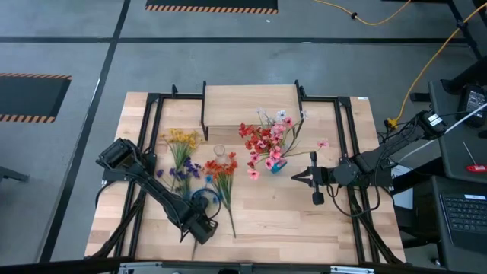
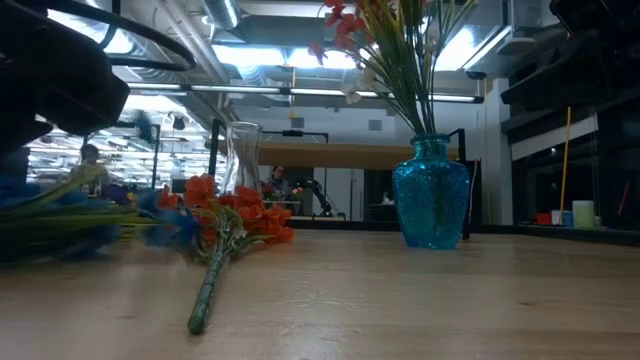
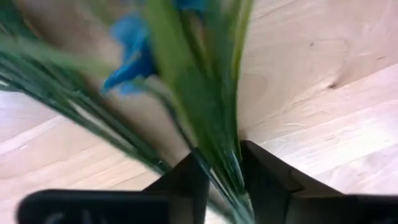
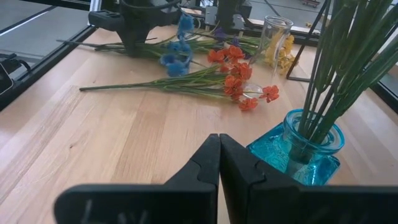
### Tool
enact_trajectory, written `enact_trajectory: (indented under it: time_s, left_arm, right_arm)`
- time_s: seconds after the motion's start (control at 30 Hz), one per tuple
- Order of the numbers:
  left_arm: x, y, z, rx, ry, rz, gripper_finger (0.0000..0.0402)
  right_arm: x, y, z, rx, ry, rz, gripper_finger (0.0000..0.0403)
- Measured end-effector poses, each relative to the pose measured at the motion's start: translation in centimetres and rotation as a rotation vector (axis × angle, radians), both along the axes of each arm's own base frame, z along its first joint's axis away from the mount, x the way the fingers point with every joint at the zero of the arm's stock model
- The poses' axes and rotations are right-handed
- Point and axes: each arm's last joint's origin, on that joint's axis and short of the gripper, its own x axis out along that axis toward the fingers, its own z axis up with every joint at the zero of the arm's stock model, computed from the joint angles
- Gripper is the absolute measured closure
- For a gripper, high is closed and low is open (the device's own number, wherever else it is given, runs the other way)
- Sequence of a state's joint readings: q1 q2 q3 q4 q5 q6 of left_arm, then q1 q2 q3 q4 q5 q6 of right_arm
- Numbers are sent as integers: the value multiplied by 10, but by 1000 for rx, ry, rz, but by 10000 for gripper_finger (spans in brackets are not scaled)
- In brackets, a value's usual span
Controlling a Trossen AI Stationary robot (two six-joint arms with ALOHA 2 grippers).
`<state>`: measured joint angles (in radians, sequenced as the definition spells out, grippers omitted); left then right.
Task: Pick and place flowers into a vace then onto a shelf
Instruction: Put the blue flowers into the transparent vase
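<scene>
So the shelf (image 1: 251, 105) sits at the back edge of the tabletop (image 1: 304, 221), with the vase (image 1: 275, 164) just in front of it toward the right, flowers (image 1: 268, 137) standing in it. A glass (image 1: 219, 151) stands left of the vase, with loose sprays (image 1: 222, 176) lying around it. The left tool (image 1: 199, 227) is near the front over their stems, and the right tool (image 1: 298, 177) is just right of the vase.

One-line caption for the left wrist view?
Left gripper closing on green stems of the blue flowers above the wooden table.
</scene>
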<state>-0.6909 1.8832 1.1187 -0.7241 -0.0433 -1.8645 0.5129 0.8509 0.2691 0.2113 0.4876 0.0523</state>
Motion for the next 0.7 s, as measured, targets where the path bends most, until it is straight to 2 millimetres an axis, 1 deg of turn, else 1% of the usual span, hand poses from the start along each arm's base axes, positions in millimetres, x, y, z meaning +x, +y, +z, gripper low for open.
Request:
enact_trajectory:
  time_s: [0.17, 0.27, 0.43, 0.57, 0.7]
  left_arm:
    - [-1, 1, 1, 17, -12, 0, 371]
    - [-1, 1, 5, 19, -37, 2, 391]
    - [-2, 3, 14, 49, -94, 4, 387]
    - [-4, 3, 26, 53, -157, 6, 390]
    - [-12, 0, 41, 27, -191, -13, 393]
  right_arm:
    - [0, 0, 0, 0, 0, 0, 389]
    - [0, 0, 0, 0, 0, 0, 389]
    - [0, 0, 0, 0, 0, 0, 389]
    - [0, 0, 0, 0, 1, 0, 389]
    - [0, 0, 0, -1, 2, 0, 389]
